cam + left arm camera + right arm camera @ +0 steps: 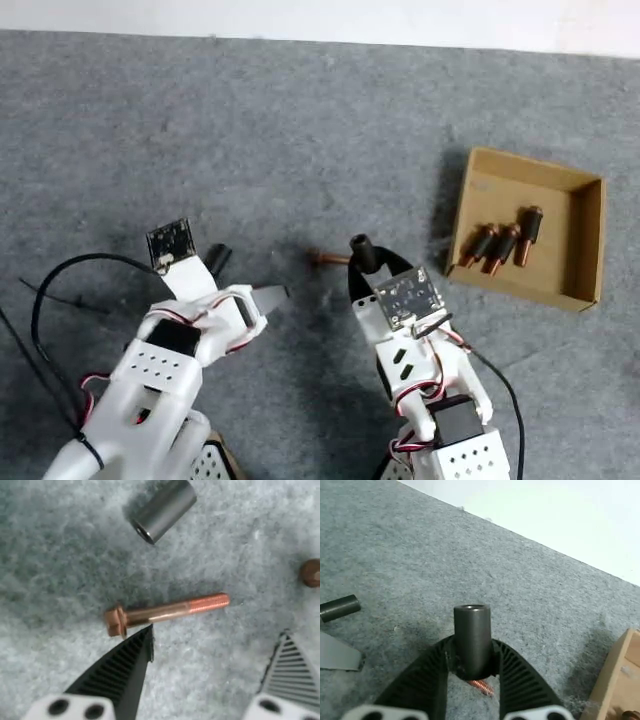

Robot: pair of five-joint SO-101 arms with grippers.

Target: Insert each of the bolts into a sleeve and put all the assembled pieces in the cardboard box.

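The sleeve (472, 640) hides most of a bolt (482, 686); the cardboard box (619, 676) is cut off at the edge.

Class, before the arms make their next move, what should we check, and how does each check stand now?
1. Right gripper shut on the held sleeve: ok.
2. Held sleeve upright, its top bore open: ok.
3. Left gripper open: ok.
4. Loose bolt between the left fingers: not ok, it lies just past the tips.
5. Cardboard box has room beside its three assembled pieces: ok.
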